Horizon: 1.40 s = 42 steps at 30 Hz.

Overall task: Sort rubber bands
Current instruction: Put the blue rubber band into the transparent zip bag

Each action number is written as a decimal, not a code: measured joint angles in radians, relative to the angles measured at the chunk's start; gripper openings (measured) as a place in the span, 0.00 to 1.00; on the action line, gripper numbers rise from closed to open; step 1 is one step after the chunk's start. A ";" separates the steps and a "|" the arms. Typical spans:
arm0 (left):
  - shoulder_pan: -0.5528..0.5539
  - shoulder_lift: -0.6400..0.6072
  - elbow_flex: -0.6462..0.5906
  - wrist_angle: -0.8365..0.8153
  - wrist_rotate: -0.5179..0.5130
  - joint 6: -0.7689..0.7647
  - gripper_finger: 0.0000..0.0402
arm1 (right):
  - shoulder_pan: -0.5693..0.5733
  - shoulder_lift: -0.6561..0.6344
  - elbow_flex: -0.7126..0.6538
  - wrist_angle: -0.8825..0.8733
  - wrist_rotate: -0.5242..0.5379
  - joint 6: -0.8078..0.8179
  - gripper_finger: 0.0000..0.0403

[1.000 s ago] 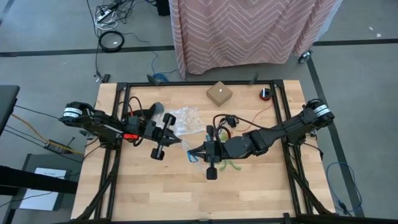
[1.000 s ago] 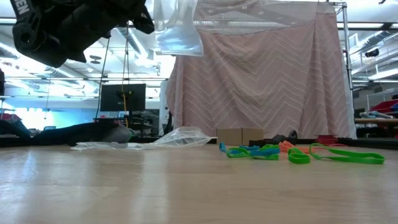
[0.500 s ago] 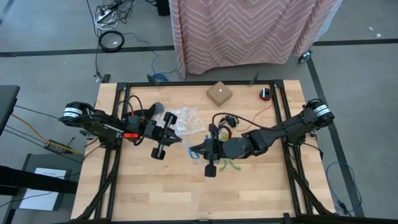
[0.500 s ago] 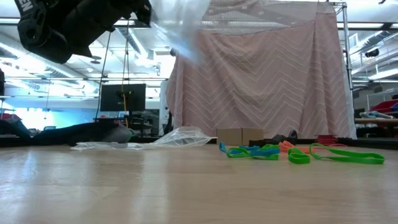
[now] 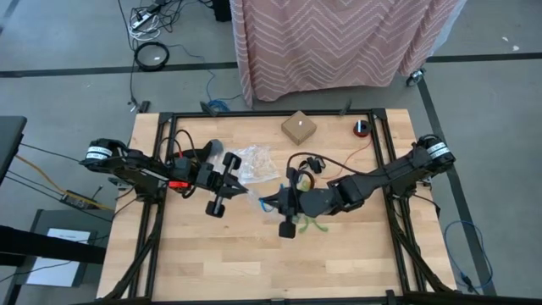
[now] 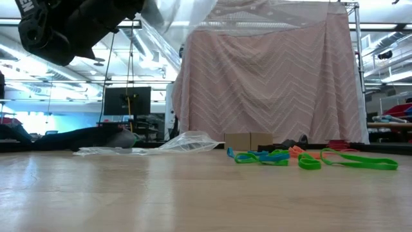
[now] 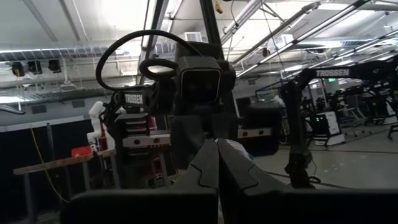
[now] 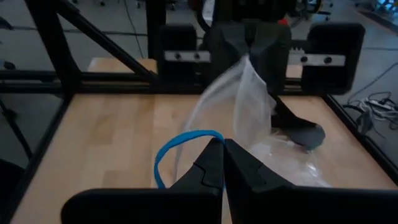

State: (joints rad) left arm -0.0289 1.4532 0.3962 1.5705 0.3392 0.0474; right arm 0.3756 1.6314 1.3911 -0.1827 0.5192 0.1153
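Over the middle of the table my left gripper [image 5: 242, 190] is shut on a clear plastic bag [image 8: 239, 106]. The bag hangs between the two arms, clear of the wood. Facing it from the right, my right gripper [image 8: 223, 149] is shut on a blue rubber band [image 8: 177, 142], whose loop stands out in front of the bag. More rubber bands, blue [image 6: 257, 156], green [image 6: 360, 162] and orange [image 6: 295, 151], lie flat on the table under the right arm. My left gripper pinches the bag's narrow upper end [image 8: 249, 61] between its two fingers, coming from the table's left. The bag hangs below, widens downward and is clear of the table. My right gripper pinches one end of the blue band [image 8: 210, 138] between its fingers, coming from the table's right and slanting down. The loop sticks out to one side, lifted clear. Whether these fingers also touch the bag I cannot tell.
A heap of clear bags [image 5: 254, 163] lies just behind the grippers. A small cardboard box [image 5: 298, 127] and a red roll [image 5: 362, 128] stand near the far edge. Black frame rails [image 5: 385, 152] run along the table's sides. Bare wood shows at the near side.
My right gripper has tipped its fingers further down, staying close in front of the left gripper. The bag under the left gripper hung as a pouch a second ago. Its lower part has now swung up and it lies on a slant.
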 joint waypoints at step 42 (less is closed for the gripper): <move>0.001 0.056 0.091 -0.092 -0.081 -0.018 0.00 | -0.116 0.034 0.000 0.183 -0.225 -0.051 0.00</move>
State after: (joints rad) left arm -0.0277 1.5092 0.4876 1.4782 0.2587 0.0296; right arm 0.2598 1.6650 1.3907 -0.0001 0.2943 0.0647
